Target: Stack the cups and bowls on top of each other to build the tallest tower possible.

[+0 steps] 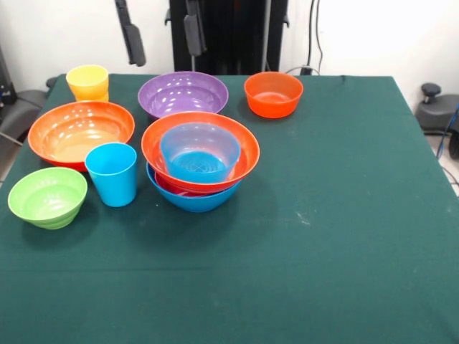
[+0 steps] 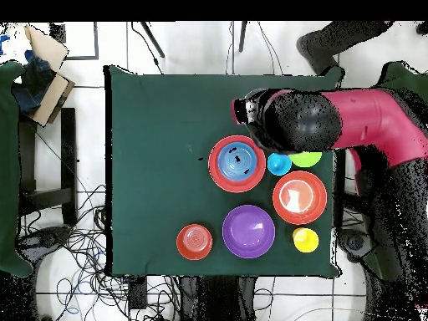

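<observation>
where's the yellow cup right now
In the front view, the yellow cup stands at the table's far left corner, just behind the large orange bowl and left of the purple bowl.

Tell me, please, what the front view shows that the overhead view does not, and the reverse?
Only the front view shows the large blue plastic bowl and a magenta rim beneath the large orange plastic bowl.

Only the overhead view shows the red and black robot arm above the lime green ribbed bowl.

Both show the medium blue bowl nested on top and the sky blue tumbler standing apart beside the pile.
</observation>
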{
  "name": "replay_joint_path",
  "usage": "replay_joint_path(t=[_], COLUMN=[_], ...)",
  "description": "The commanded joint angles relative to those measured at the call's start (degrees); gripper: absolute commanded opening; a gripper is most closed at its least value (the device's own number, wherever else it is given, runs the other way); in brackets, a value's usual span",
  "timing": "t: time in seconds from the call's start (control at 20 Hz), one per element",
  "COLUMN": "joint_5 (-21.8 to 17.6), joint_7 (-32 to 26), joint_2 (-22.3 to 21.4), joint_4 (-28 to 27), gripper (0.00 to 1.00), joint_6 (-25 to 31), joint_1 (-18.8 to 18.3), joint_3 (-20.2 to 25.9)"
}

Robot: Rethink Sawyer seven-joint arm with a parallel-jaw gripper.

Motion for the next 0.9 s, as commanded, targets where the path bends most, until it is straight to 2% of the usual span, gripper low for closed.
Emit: replay_joint_path(t=[0.05,0.2,0.4,0.7,0.9], joint_5=[-6.0,-6.5,-6.8,-6.5,-7.1], joint_7=[-32.4,-31.0,-27.7,-32.0,-39.5], joint_2=[7.0,7.9,9.3,11.8,16.1], joint_4=[-12.2,-13.9,-13.3,-14.4,-20.2], gripper=[1.00,1.00,1.00,1.00,1.00], joint_6=[12.5,11.9,8.2,8.1,10.7], joint_1=[2.7,3.9,5.3,6.0,5.9], joint_3=[1.4,0.6,-0.7,0.0,0.6])
